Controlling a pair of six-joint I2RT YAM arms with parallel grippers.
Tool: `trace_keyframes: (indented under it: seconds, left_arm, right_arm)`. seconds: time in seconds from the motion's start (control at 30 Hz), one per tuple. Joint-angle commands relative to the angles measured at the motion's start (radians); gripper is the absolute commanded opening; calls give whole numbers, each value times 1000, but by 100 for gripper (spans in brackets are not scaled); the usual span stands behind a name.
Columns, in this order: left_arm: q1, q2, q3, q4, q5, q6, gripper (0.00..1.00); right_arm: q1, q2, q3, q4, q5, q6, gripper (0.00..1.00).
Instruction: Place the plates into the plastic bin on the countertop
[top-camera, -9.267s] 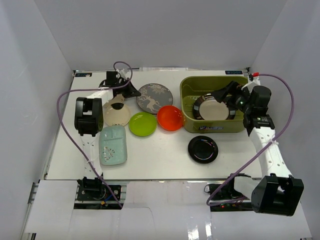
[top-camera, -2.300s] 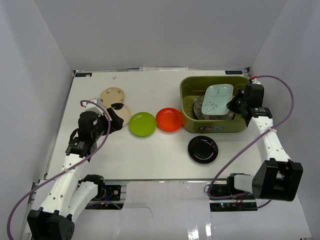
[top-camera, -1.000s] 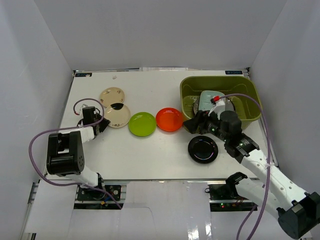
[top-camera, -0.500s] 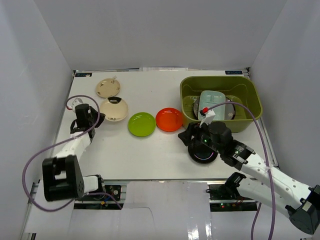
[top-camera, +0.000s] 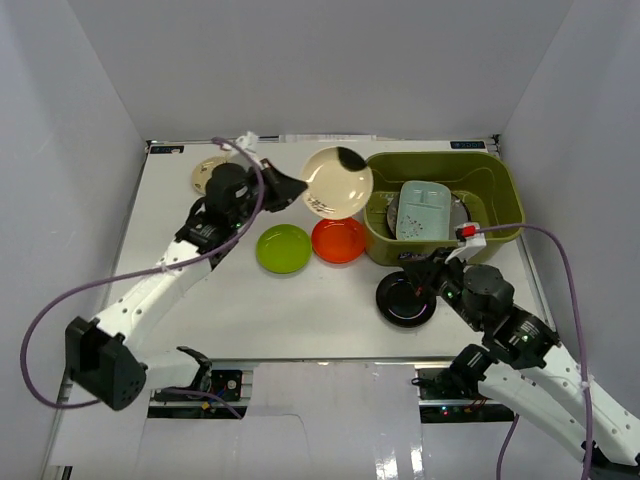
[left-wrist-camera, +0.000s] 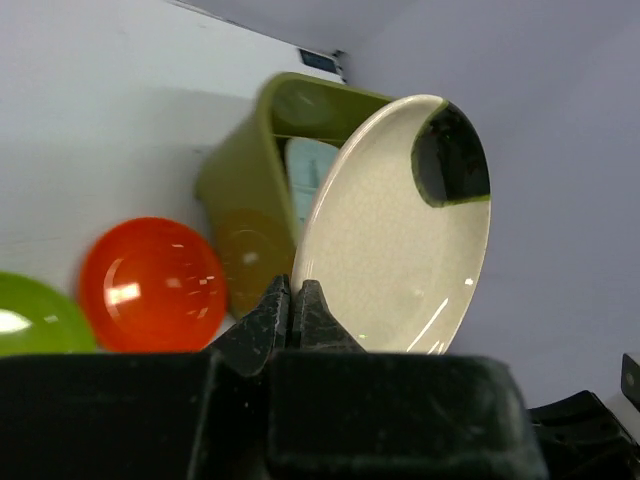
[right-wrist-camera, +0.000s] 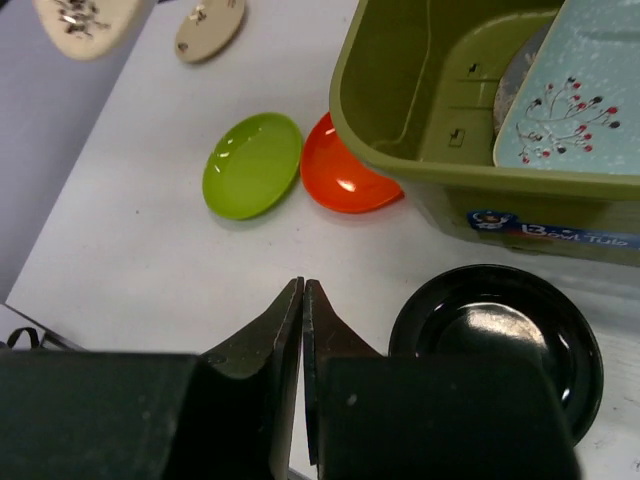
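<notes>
The left jaws pinch the rim of the cream plate, tilted above them. The right jaws are clenched empty, the black plate just to their right.

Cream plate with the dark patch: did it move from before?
Yes. The cream plate went right, from left of the green plate to beside the bin.
</notes>
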Motion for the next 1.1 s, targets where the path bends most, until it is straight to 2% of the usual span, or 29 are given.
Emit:
trace_keyframes:
  seconds: [0.0, 0.2, 0.37, 0.4, 0.57, 0.67, 0.7, 0.8, 0.83, 0.9, 0.93, 0.97, 1.0, 1.07]
  left_arm:
    - [-180, 131, 168, -30, -71, 43, 0]
    - [-348, 478, 487, -74, -161, 106, 0]
    - [-410, 766, 760, -177, -172, 148, 0]
    - [-416, 806, 856, -196, -181, 154, 0]
    - [-428, 1021, 1122, -303, -167, 163, 0]
    - [-427, 1104, 1202, -320, -178, 172, 22]
    - [-428, 1125, 1210, -320, -180, 174, 33]
    - [-428, 1136, 1222, -311, -174, 178, 51]
    - [-427, 1135, 1222, -305, -166, 181, 61]
    - [-425, 1126, 1222, -285, -152, 192, 69]
    - [-427, 1107, 1224, -277, -145, 200, 76]
    - [-425, 1095, 1224, -274, -138, 207, 78]
    - [-425, 1077, 1222, -266, -140, 230, 80]
    - [-418, 999, 1189, -257, -166, 259, 83]
  right_arm:
    - [4, -48, 76, -102, 88, 8, 8]
    - [6, -145, 97, -235, 119, 39, 8]
    - [6, -214, 137, -320, 185, 50, 8]
    - [4, -220, 145, -329, 188, 51, 8]
    - [6, -208, 156, -361, 151, 48, 8]
    - [4, -183, 133, -378, 119, 62, 8]
    - [6, -185, 120, -383, 116, 83, 9]
    - [6, -203, 53, -395, 128, 136, 25]
    - [6, -209, 30, -403, 137, 186, 37]
    - [6, -214, -44, -407, 146, 234, 48]
    - [6, -213, -68, -412, 151, 286, 59]
    - [4, -206, -88, -414, 154, 313, 63]
    - [6, -191, -129, -414, 156, 343, 74]
    - [6, -159, -148, -415, 168, 421, 76]
